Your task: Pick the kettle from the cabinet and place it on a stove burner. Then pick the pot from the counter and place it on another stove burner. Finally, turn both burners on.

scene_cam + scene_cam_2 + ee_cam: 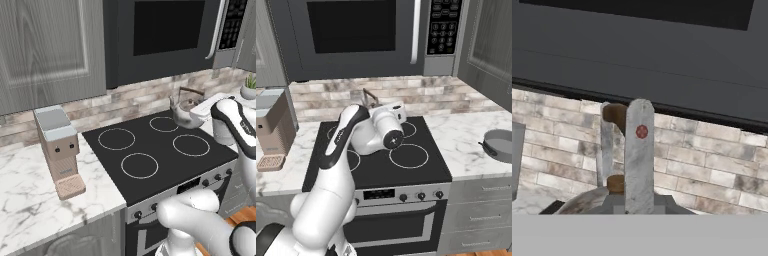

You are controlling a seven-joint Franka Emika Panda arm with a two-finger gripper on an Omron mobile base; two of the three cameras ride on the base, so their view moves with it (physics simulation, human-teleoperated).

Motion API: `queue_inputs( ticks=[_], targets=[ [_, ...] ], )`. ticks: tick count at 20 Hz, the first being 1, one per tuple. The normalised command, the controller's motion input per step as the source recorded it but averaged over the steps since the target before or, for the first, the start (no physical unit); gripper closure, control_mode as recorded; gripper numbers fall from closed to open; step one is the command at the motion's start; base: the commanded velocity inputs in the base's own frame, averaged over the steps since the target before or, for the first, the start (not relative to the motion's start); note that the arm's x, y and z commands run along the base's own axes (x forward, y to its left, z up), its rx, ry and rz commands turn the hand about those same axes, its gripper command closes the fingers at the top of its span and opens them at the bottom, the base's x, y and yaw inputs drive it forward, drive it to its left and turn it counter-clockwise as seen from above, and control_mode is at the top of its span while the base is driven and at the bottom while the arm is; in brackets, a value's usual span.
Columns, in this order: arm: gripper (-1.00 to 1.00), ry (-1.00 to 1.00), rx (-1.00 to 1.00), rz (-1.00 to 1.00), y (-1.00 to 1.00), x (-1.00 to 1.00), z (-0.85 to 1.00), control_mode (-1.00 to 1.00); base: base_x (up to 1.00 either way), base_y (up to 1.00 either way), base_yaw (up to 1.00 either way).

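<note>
hand (pixel 623 150) clamped on kettle (pixel 184 113) handle, over cooktop (pixel 150 150) back edge

Two cameras look down from behind at the flat black glass cooktop (pixel 160 150), one from its left, one from its right (pixel 381 160). Both see it. The hand camera sits low and close, facing the brick wall (pixel 712 160) behind the cooktop.

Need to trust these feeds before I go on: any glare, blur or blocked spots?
Left base view: even light, no glare on the cooktop; the arm hides part of the kettle. Right base view: sharp, but the arm covers the kettle body, leaving its handle. Hand view: coarse and soft; fingers of the shut gripper block the kettle's handle.
</note>
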Motion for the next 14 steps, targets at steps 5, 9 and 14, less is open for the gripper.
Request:
queue_inputs(
  ticks=[5, 9, 14],
  targets=[
    [1.00, 0.00, 0.00, 0.00, -0.12, 0.19, -0.16, -1.00, 0.00, 0.00, 0.00],
    [1.00, 0.00, 0.00, 0.00, -0.15, 0.13, -0.20, -1.00, 0.00, 0.00, 0.00],
    [1.00, 0.00, 0.00, 0.00, -0.09, 0.13, -0.14, -1.00, 0.00, 0.00, 0.00]
  ],
)
